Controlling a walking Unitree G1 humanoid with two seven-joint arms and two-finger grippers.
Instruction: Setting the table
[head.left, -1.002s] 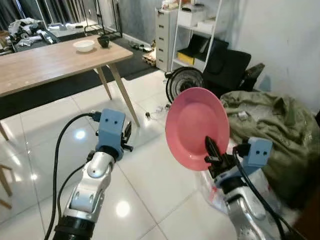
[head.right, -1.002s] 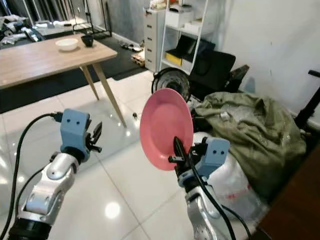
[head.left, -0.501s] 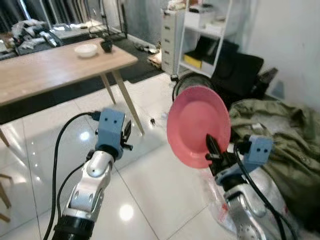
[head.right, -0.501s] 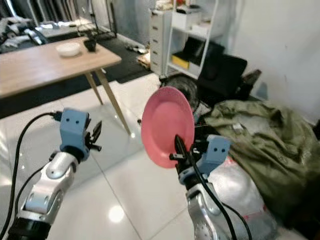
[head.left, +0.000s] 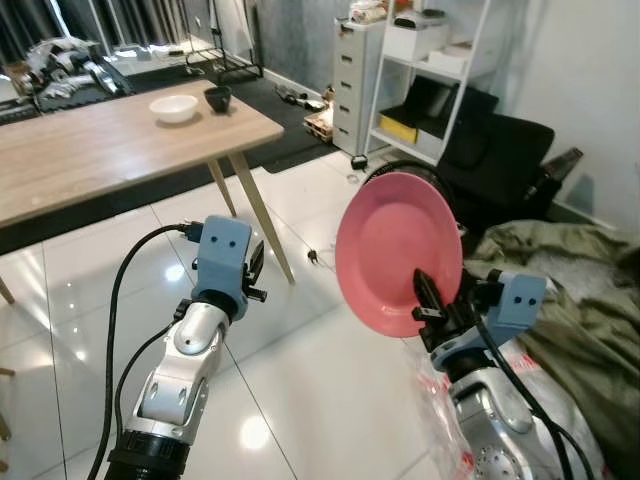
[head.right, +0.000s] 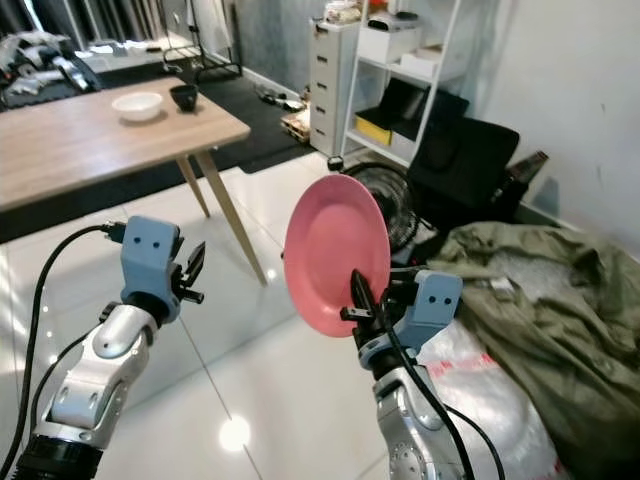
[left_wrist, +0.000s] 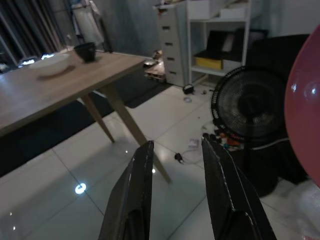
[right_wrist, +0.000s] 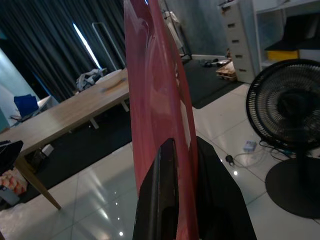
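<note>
My right gripper (head.left: 425, 300) is shut on the lower rim of a pink plate (head.left: 398, 250), which stands on edge in the air above the white tiled floor; the plate's edge (right_wrist: 150, 90) runs between the two black fingers (right_wrist: 162, 195). My left gripper (head.left: 256, 268) is raised to the left of the plate, open and holding nothing, its two fingers (left_wrist: 140, 190) apart. The wooden table (head.left: 90, 150) stands at the far left, with a white bowl (head.left: 174, 108) and a dark cup (head.left: 217, 98) near its far corner.
A black floor fan (head.left: 400, 170) stands behind the plate, with a white shelf unit (head.left: 430, 70) and drawer cabinet (head.left: 355, 85) beyond. A green cloth heap (head.left: 570, 300) and a plastic bag lie at the right. A table leg (head.left: 265, 215) slants down ahead.
The whole view has swung slightly to the left, so the table and fan now sit differently in frame. Both arms keep their pose, and the plate stays gripped.
</note>
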